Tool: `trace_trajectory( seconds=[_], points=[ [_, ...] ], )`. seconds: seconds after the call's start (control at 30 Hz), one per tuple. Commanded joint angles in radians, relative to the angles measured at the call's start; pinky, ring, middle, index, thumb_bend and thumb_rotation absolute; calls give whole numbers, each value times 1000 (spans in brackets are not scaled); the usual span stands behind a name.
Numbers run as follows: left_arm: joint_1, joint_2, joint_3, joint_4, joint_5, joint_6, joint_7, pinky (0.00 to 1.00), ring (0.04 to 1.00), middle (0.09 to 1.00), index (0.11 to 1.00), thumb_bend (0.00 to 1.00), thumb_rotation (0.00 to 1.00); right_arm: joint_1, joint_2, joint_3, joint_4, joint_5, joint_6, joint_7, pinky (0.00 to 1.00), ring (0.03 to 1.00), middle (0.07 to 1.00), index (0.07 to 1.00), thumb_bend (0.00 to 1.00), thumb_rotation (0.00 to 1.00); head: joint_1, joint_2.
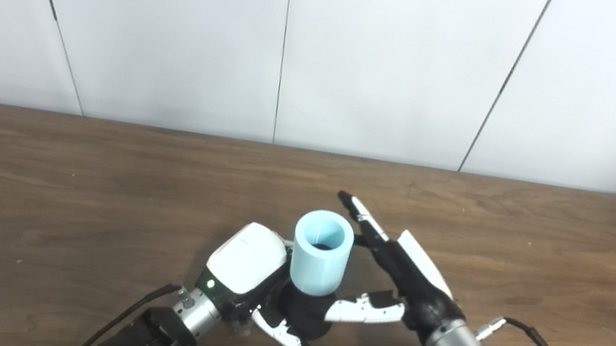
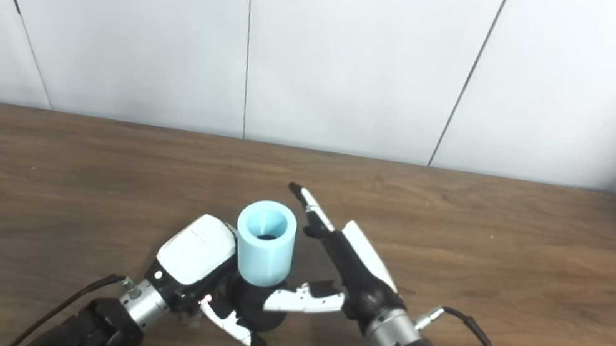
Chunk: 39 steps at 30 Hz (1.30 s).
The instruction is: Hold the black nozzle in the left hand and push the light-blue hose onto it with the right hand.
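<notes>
left hand (image 1: 243,269), white-backed with black fingers, curled round the short black plastic nozzle (image 1: 303,315) low in front of the robot, just above the brown wood-grain table (image 1: 58,186); its fingers wrap the nozzle's dark base, so the hand is clamped on that part. right hand (image 1: 400,278), fingers spread and extended, lies just beside the light-blue cylindrical hose section (image 1: 319,259); its thumb reaches toward the nozzle base below the hose, but whether it touches cannot be told, and the hand grips nothing. the hose stands upright on top of the nozzle, open mouth facing up, with a dark shape visible down its bore; it appears already seated, though how deep is hidden.

handling, by judgement: the hose wall looks thick and smooth, probably light and fairly stiff, likely to slip under a loose pinch. the best hold would be around its mid-wall from opposite sides, pressing straight down along its axis. the nozzle seems rigid; gripping its wide base leaves the upper part free for the hose.
</notes>
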Motion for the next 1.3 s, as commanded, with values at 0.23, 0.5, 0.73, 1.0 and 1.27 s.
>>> trace_trajectory(
  seconds=[0.23,0.5,0.73,1.0,1.27],
  points=[
    [52,6,-26,53,14,-2,15,126,176,471,478,526,0,-23,-48,-75,45,-41,-282,-173,995,1000,1000,1000,996,827,0,4],
    [52,7,-23,40,0,-1,-7,128,184,471,481,525,0,-47,-90,-51,-17,-186,-451,-202,915,976,969,958,907,866,-1,3],
    [51,9,-21,47,-5,-14,-4,134,193,471,481,525,0,-69,-96,27,-126,-362,-466,-99,930,994,956,904,902,760,-3,3],
    [49,6,-20,47,-9,-11,-14,143,204,472,481,525,0,-73,-91,53,-165,-454,-498,-40,889,972,915,870,936,812,-3,3],
    [48,6,-20,50,-15,-14,-10,136,196,471,480,525,0,-52,-87,60,-186,-481,-498,27,881,965,882,852,941,805,-1,3]
  ],
)
